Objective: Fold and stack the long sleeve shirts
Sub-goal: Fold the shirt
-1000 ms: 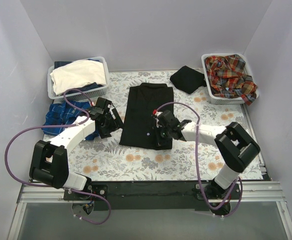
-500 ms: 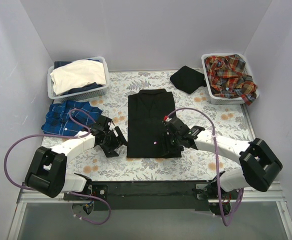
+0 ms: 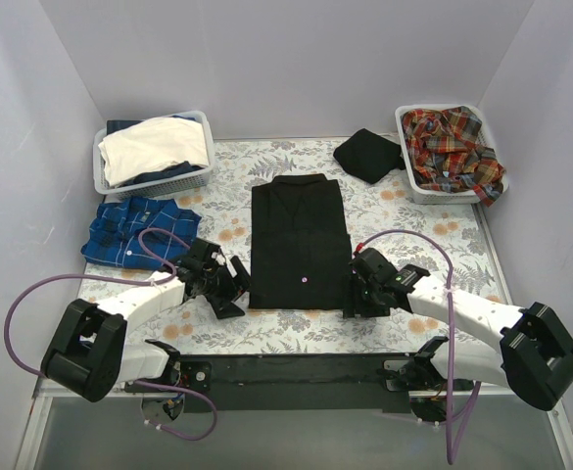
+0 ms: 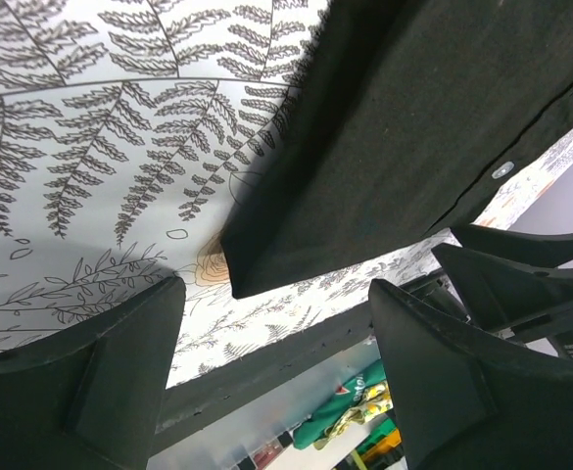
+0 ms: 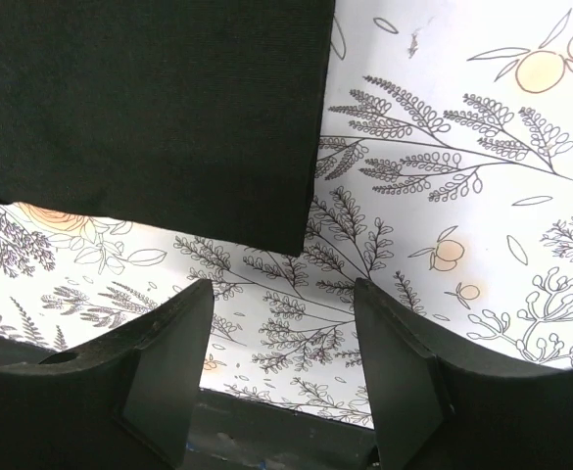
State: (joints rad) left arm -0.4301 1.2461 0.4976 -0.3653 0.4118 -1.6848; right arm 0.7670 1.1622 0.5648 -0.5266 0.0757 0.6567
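A plain black long sleeve shirt (image 3: 299, 245) lies flat as a neat rectangle in the middle of the flowered table. My left gripper (image 3: 235, 292) stands open just off its near left corner, and the left wrist view shows that corner (image 4: 266, 255) and a pale button (image 4: 502, 169) ahead of the empty left gripper (image 4: 276, 323). My right gripper (image 3: 355, 292) is open beside the near right corner, with the black cloth (image 5: 149, 108) lying beyond the right gripper (image 5: 281, 294). A blue-and-white checked shirt (image 3: 134, 230) lies at the left. Red-orange plaid shirts (image 3: 453, 142) fill the right basket.
A white basket (image 3: 105, 181) at the back left holds pale and dark cloth. A folded black cloth (image 3: 367, 155) lies at the back, beside the right basket (image 3: 410, 181). The table's dark front rail (image 3: 296, 367) runs on the near side of both grippers. Purple cables loop off both arms.
My right gripper has opened, let go of the black shirt and slid off it to the right and nearer. The left gripper also drew nearer. The shirt now lies slightly closer to the front.
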